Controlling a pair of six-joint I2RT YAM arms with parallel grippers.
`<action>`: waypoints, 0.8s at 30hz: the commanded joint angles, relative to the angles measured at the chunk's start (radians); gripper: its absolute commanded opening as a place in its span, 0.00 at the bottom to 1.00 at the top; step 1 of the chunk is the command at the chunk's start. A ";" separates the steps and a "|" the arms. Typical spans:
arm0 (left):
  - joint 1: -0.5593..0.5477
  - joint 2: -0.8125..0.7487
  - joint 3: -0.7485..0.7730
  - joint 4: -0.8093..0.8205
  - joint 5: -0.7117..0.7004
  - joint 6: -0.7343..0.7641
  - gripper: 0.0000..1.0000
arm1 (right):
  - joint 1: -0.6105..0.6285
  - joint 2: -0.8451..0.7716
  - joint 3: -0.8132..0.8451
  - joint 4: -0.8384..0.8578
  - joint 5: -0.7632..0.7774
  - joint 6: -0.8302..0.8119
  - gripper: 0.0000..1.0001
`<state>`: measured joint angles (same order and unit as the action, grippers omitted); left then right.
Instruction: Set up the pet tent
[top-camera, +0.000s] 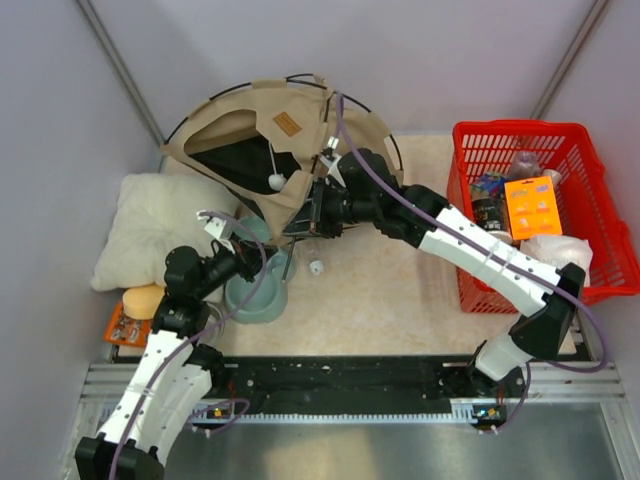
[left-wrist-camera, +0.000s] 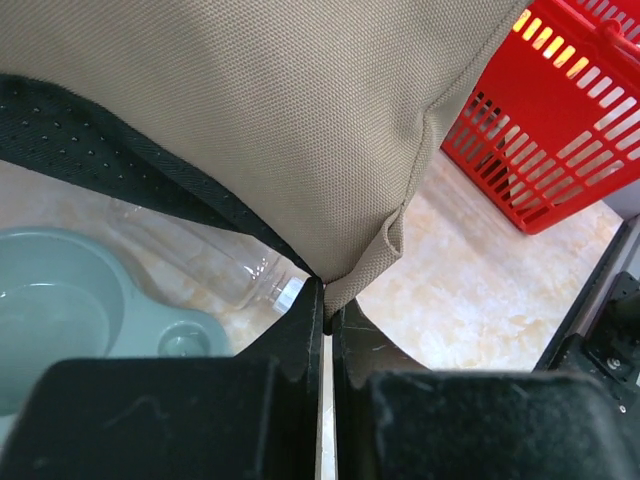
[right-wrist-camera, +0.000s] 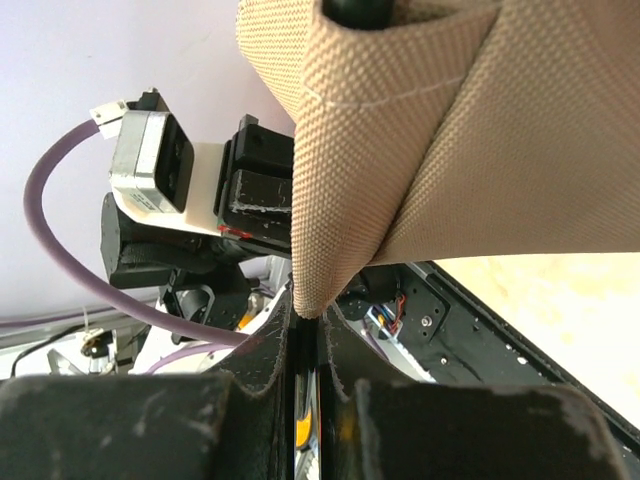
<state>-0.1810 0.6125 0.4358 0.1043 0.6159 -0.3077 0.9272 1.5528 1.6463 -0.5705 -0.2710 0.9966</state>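
As the pet tent (top-camera: 240, 115) slumps at the table's (top-camera: 400, 290) far side, beyond both arms, I log: left pincer (left-wrist-camera: 325, 312) clamped on its lower corner. Right pincer (right-wrist-camera: 305, 310) clamped on a fold alongside, further in.

The left arm (top-camera: 150, 390) rose from its base, folded at the elbow and pointed forward; the left gripper (left-wrist-camera: 325, 300) had its jaws pinched on a corner of the pet tent (left-wrist-camera: 300, 120). The right arm (top-camera: 480, 255) stretched far leftward, the right gripper (right-wrist-camera: 305, 310) clamped on another fold.
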 joint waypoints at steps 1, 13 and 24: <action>-0.008 0.004 0.050 0.055 0.044 0.019 0.00 | -0.014 0.013 0.021 0.135 0.018 -0.009 0.00; -0.009 -0.102 0.078 -0.130 0.073 0.068 0.00 | -0.013 -0.057 -0.192 0.497 0.260 0.002 0.00; -0.009 -0.157 0.086 -0.189 0.065 0.116 0.00 | -0.013 -0.034 -0.215 0.535 0.381 -0.032 0.00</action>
<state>-0.1848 0.4740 0.4736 -0.0650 0.6430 -0.2245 0.9306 1.5162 1.4311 -0.1154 -0.0299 1.0161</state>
